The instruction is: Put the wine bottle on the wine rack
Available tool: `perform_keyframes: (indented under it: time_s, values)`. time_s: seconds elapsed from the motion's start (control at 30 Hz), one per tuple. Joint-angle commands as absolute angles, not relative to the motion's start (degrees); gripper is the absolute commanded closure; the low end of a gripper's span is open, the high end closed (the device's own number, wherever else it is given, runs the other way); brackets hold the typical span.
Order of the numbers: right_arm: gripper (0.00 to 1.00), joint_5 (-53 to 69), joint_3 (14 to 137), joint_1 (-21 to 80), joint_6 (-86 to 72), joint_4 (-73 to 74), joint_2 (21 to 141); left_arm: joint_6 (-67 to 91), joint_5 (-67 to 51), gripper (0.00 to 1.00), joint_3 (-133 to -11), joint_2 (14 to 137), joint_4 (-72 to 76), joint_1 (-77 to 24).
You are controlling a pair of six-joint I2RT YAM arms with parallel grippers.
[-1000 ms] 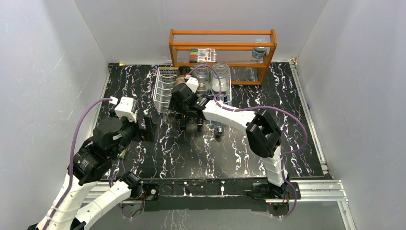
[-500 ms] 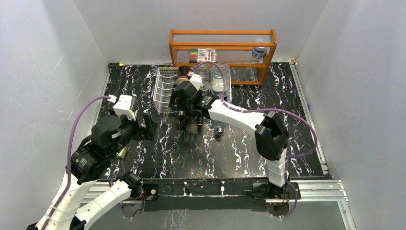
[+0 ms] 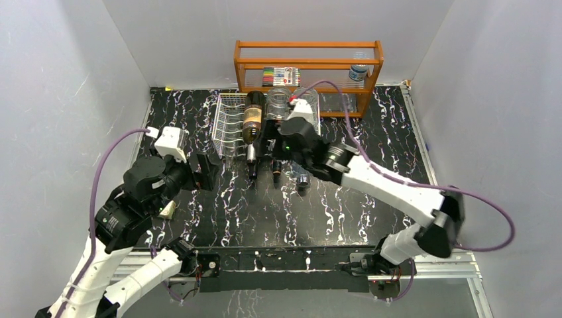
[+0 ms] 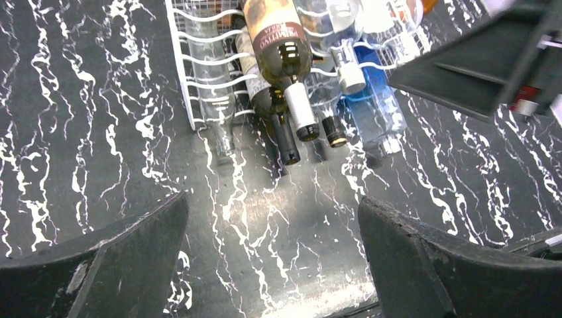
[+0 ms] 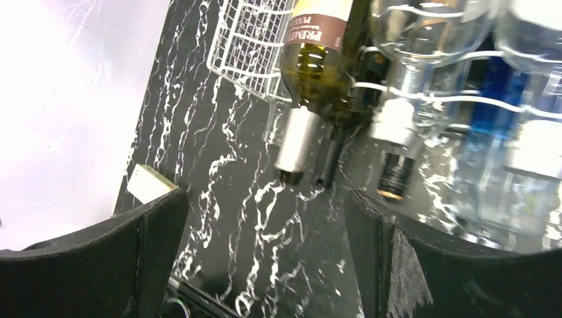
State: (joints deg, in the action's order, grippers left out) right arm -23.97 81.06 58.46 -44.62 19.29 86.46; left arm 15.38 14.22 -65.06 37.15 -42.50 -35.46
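Observation:
The wine bottle (image 3: 250, 119), dark glass with a brown label and a silver neck, lies on the top row of the white wire wine rack (image 3: 228, 122), neck toward me. It shows in the left wrist view (image 4: 281, 50) and the right wrist view (image 5: 317, 63). My right gripper (image 3: 273, 146) is open and empty, just right of the bottle's neck and apart from it; its jaws stand wide (image 5: 265, 245). My left gripper (image 3: 205, 173) is open and empty over the table, left of and nearer than the rack (image 4: 275, 255).
More bottles lie in the rack: dark ones below, a clear one (image 5: 424, 40) and a blue one (image 4: 371, 112) to the right. An orange wooden shelf (image 3: 308, 63) stands behind. A small whitish block lies on the table at the left.
My right gripper has drawn back to the right off the wine bottle, which now lies uncovered on the rack. The right elbow swung far right. The left arm barely moved.

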Motion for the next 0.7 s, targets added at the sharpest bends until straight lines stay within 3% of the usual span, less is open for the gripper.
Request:
perform_keyframes:
  time_s: [0.0,0.37,0.67]
  values:
    - [0.02,-28.75,75.89,58.44,-38.27,22.09,74.36,14.38,16.51,0.02,-69.17,37.18,-42.05,-35.60]
    - [0.02,-47.68,75.77,58.45,-33.12,47.28,49.31,8.11,22.48,0.02,-78.19,36.94,-41.46,-35.56]
    - [0.02,-48.87,79.75,58.42,-27.34,48.55,42.27,4.24,22.71,0.02,-86.45,37.18,-40.87,-35.55]
